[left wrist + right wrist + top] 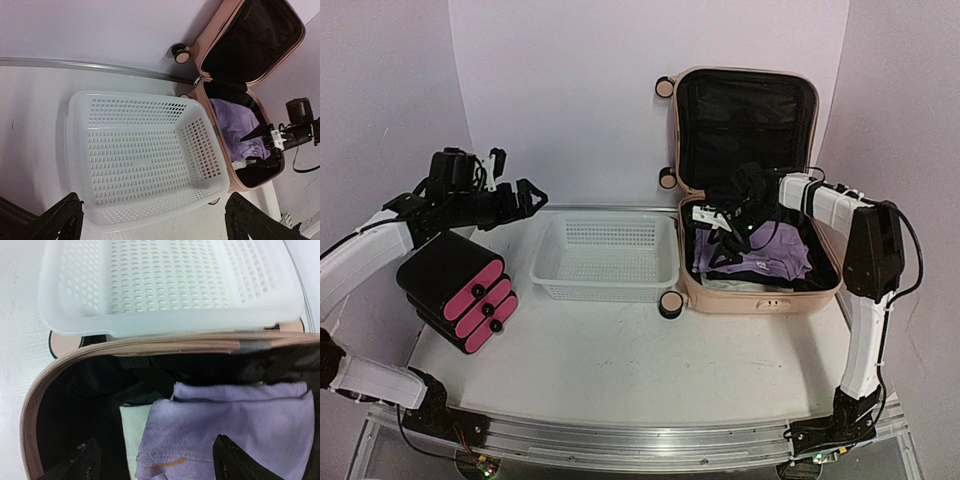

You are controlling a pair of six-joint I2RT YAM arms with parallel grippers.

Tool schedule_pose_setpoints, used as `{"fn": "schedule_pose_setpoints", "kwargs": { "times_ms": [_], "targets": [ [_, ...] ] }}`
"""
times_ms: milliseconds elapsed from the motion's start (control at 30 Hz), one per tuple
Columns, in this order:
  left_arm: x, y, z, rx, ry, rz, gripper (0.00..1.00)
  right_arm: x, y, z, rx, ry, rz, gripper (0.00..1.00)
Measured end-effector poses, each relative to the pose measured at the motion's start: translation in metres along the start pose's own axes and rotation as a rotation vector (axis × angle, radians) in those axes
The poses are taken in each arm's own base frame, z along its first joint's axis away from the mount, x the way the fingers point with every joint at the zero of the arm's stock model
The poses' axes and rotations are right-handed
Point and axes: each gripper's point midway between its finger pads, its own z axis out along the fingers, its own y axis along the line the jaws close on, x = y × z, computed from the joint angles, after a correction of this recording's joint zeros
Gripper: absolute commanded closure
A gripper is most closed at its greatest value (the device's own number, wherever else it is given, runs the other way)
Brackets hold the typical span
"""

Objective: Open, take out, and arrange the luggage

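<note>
While luggage (750,296) lies open: purple cloth (767,250) inside.
Right gripper (726,226): jaws apart above cloth.
Left gripper (515,180): spread wide, empty.
Beside: basket (605,292), drawer box (440,265).

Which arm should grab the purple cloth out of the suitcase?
The right one. Its tool hangs open over the purple cloth in the suitcase. The left tool is far off, by the drawer box.

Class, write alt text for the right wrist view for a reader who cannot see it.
A purple garment lies in the open pink suitcase, framed by the open jaws of the right gripper. A white mesh basket sits just beyond the suitcase's rim.
</note>
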Motion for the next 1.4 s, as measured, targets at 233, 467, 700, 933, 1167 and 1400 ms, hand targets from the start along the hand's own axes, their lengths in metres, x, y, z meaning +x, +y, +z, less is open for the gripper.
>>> {"fn": "schedule_pose_setpoints", "kwargs": {
  "times_ms": [233, 467, 700, 933, 1167, 1400],
  "targets": [
    [0.004, 0.003, 0.023, -0.039, 0.114, -0.011, 0.00, -0.004, -0.003, 0.001, 0.008, -0.027, -0.064, 0.26],
    [-0.012, -0.007, 0.017, -0.042, 0.120, -0.014, 0.01, -0.005, -0.014, 0.001, 0.057, -0.021, -0.101, 0.18],
    [-0.023, -0.001, 0.031, -0.098, 0.140, 0.014, 0.01, 0.005, -0.025, 0.012, 0.082, 0.022, -0.145, 0.17],
    [-0.026, -0.002, 0.030, -0.109, 0.154, 0.039, 0.01, 0.016, -0.025, 0.033, 0.054, 0.055, -0.153, 0.13],
    [-0.028, -0.003, 0.026, -0.116, 0.157, 0.055, 0.01, 0.013, -0.030, 0.046, 0.067, 0.095, -0.197, 0.12],
    [-0.028, -0.001, 0.026, -0.126, 0.160, 0.063, 0.01, 0.007, -0.039, 0.060, 0.104, 0.130, -0.228, 0.14]
  ]
}}
